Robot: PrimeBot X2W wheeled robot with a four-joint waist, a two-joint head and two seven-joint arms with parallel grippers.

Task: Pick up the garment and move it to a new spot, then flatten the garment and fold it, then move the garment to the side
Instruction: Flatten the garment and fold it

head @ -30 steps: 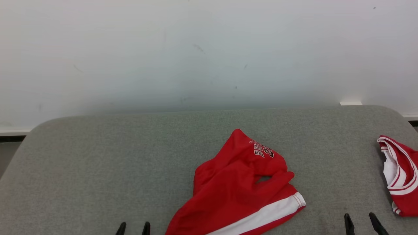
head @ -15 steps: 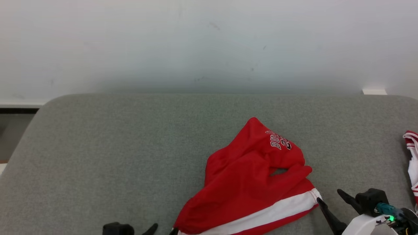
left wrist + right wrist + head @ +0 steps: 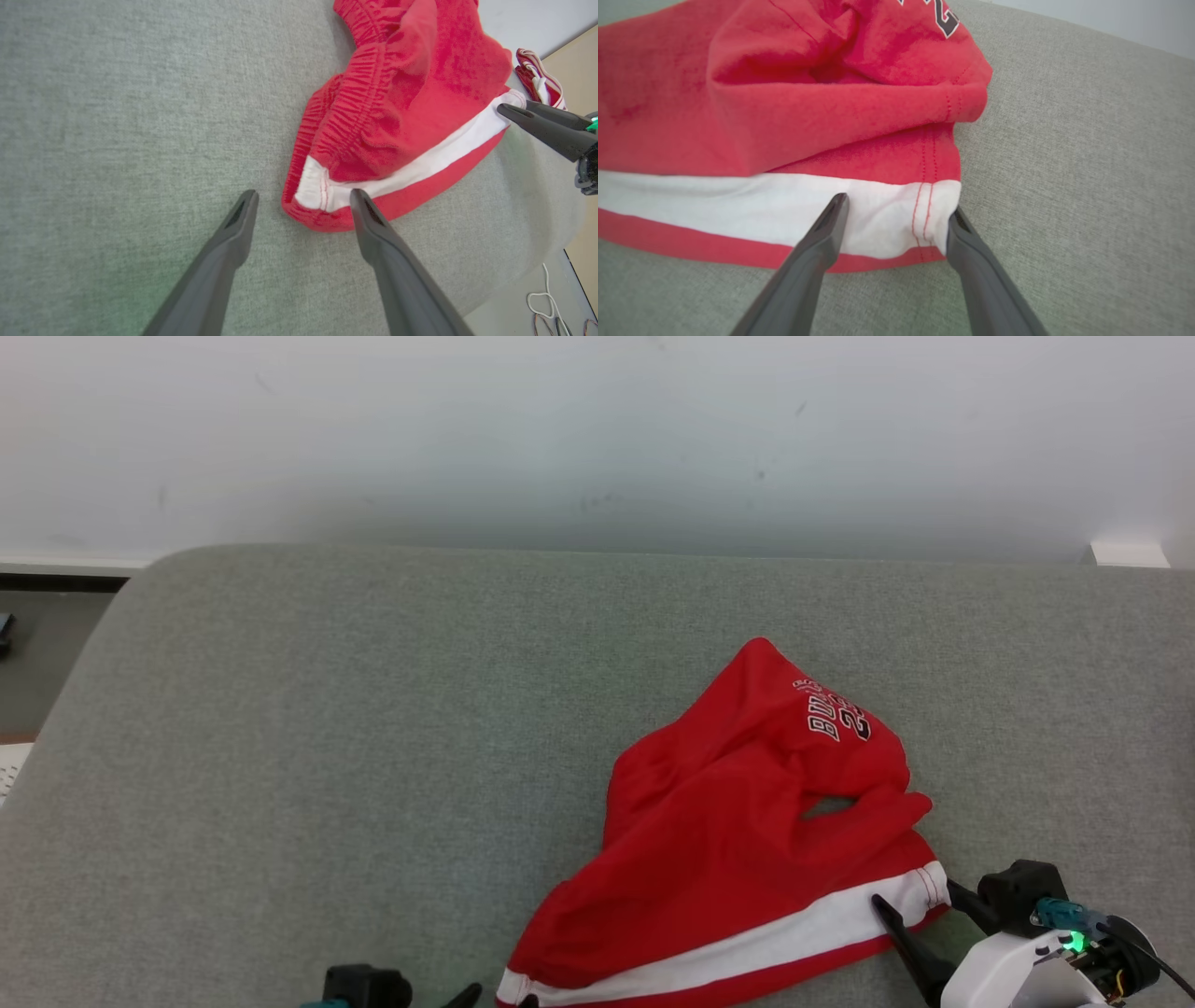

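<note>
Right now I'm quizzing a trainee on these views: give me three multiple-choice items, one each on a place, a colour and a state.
1. Where is the right gripper relative to the crumpled red fabric shorts on the grey textile cushion?
A. at their broad stripe's hem end
B. atop their middle
C. over bare cushion

2. What colour is that stripe?
A. black
B. white
C. blue

3. How do the left gripper and right gripper stand?
A. both shut
B. left shut only
C. both open

Key: 1A, it straddles the hem corner; 2B, a white band crosses the red; 3C, each one's jaws stand wide apart.
</note>
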